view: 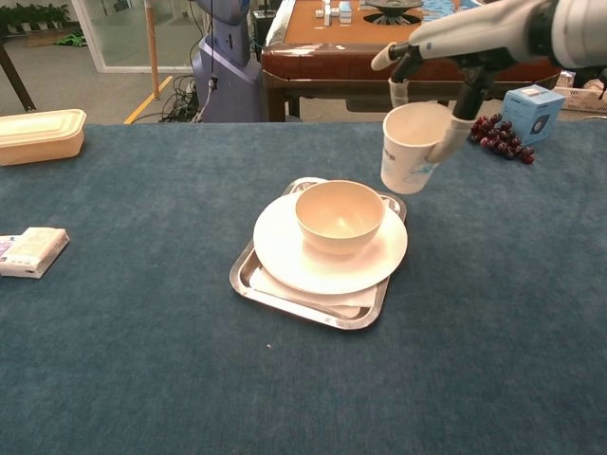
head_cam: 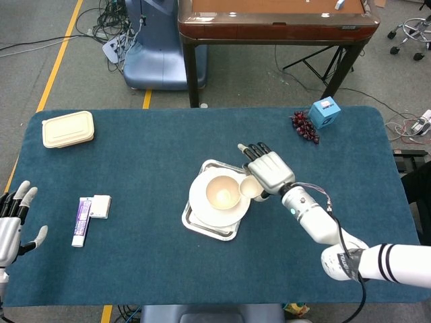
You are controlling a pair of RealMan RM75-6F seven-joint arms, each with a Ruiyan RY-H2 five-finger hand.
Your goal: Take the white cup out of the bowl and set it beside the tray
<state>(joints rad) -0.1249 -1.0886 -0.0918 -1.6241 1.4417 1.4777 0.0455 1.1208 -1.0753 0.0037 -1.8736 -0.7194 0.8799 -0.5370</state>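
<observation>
Right hand (view: 446, 57) grips the white cup (view: 410, 147) by its rim, a finger inside the mouth and others outside; cup hangs tilted in the air, clear of the bowl (view: 340, 217), above the bench (view: 142, 360) just past the tray's right edge. In the head view the same hand (head_cam: 269, 171) shows palm down over the cup (head_cam: 250, 186), which sits just right of the bowl (head_cam: 222, 192).

Bowl stands upright on a white plate (view: 285, 256), plate on the metal tray (view: 294, 305), mid-bench.

Left hand (head_cam: 12, 222) at the bench's left edge, fingers spread, holding nothing.

Elsewhere on the bench: cream lidded box (head_cam: 67, 128) far left corner; toothpaste tube (head_cam: 81, 221) with a small white packet (head_cam: 100, 206) touching it; dark grapes (head_cam: 304, 127) beside a blue cube (head_cam: 324, 112), far right.
</observation>
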